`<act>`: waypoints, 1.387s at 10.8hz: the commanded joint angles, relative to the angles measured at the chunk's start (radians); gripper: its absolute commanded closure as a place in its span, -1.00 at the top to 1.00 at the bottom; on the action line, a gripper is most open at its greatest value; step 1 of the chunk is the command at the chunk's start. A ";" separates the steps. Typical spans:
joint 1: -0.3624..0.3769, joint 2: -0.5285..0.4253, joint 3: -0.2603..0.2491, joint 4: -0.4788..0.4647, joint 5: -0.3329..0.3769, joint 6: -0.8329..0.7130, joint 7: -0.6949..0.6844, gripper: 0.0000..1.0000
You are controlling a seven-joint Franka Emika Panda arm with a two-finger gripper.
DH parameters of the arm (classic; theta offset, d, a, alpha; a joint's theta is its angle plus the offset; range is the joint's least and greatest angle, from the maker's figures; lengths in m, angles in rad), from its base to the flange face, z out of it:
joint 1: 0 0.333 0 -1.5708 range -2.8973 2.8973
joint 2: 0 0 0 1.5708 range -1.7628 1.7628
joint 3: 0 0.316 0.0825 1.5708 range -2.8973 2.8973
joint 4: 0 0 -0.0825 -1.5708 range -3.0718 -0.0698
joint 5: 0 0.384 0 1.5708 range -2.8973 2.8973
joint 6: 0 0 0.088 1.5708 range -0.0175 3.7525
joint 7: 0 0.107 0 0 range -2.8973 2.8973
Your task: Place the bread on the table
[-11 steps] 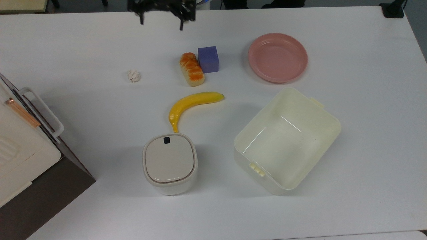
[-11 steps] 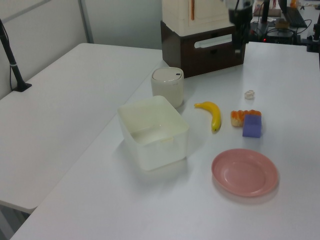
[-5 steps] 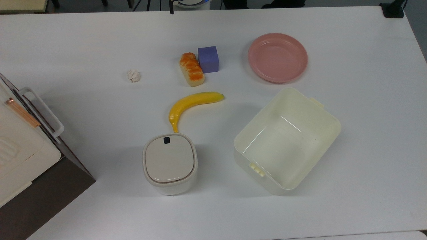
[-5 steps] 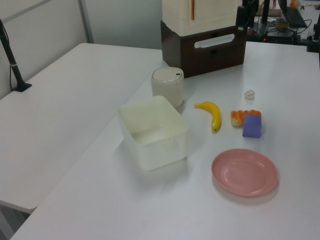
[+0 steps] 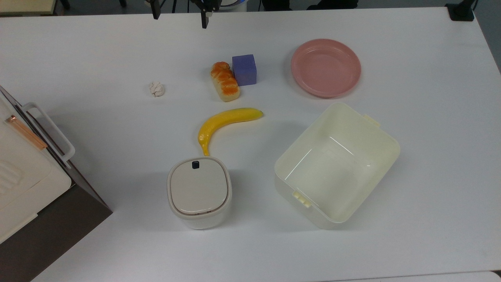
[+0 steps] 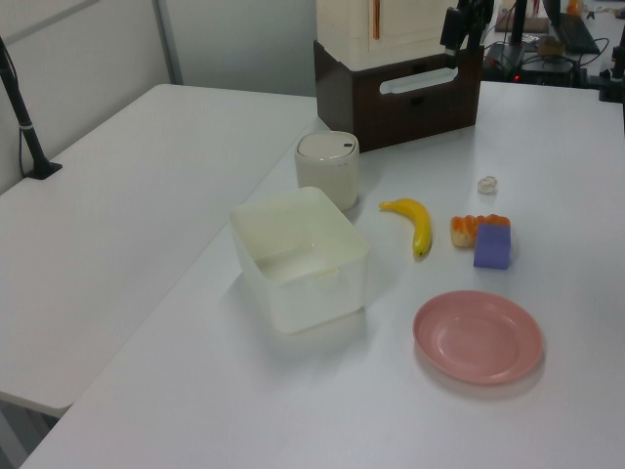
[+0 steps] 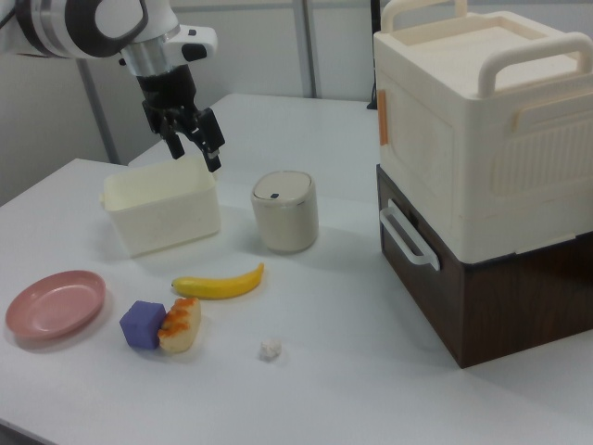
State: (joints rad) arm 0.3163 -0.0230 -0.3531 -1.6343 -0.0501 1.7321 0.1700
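One small pale-yellow loaf of bread (image 5: 225, 82) with an orange-brown ridged top lies on the broad white surface (image 5: 411, 125), touching a purple cube (image 5: 244, 69). The black end effector (image 7: 193, 146) hangs spread and empty, well above.

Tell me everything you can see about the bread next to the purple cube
The bread is a small oblong loaf with pale-yellow sides and a glossy orange-brown top ridged into segments. It lies flat on the white table, its long side against the purple cube on the top view's right, seemingly touching. The banana lies apart below it in the top view. Nothing grips it.
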 commanded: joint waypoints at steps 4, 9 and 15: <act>0.017 0.012 -0.014 0.002 0.016 -0.026 0.016 1.00; 0.021 0.009 -0.014 0.001 0.018 -0.103 -0.052 1.00; 0.023 0.011 -0.012 0.002 0.018 -0.101 -0.055 1.00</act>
State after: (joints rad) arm 0.3213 -0.0072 -0.3527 -1.6348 -0.0501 1.6511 0.1324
